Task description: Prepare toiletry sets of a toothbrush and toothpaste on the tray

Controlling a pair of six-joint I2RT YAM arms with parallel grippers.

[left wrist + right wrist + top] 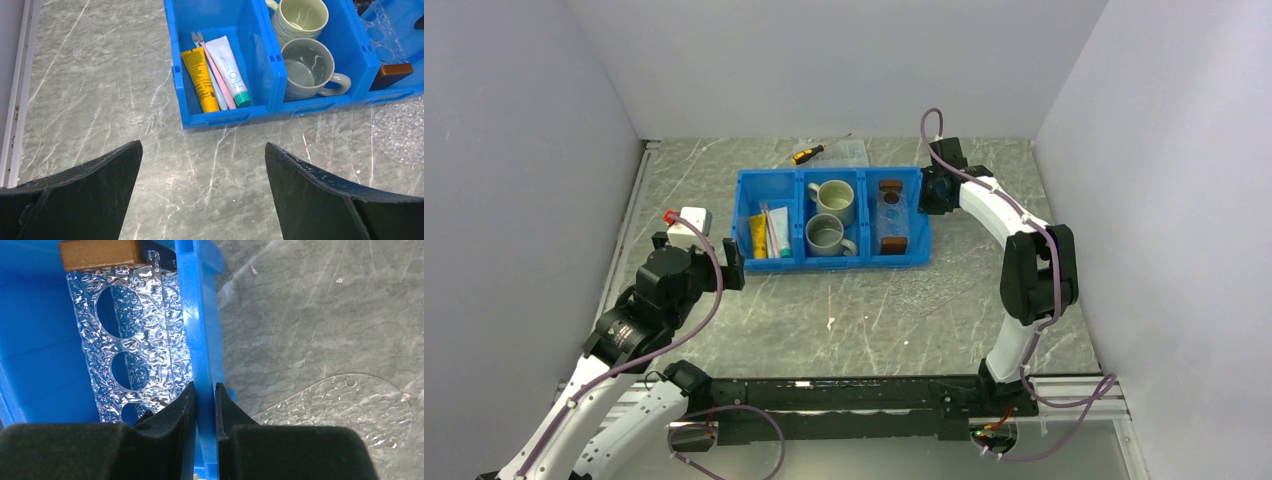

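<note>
Tray (140, 330): clear dimpled plastic pierced with round holes, a brown wooden block at each short end; lies in the right compartment of the blue bin (834, 262), its length running toward the table's far edge.
Toothpaste (228, 70): pale white tube with a green cap, in the bin's left compartment, cap toward the near wall.
Toothbrush (217, 75): thin pinkish stick, touching the toothpaste on one side, with a yellow tube (200, 77) near on the other.
Mugs (302, 70): two, in the middle compartment.
Right gripper (205, 386): nearly closed, fingers pinching the bin's right wall, one inside and one outside.
Left gripper (202, 146): spread wide, holding nothing, above bare table (904, 310) near the bin's near-left corner.
Open room: bare table along the bin's near side; a clear disc (340, 410) lies just off the bin's right wall.
Far edge: screwdriver (807, 154) behind the bin.
</note>
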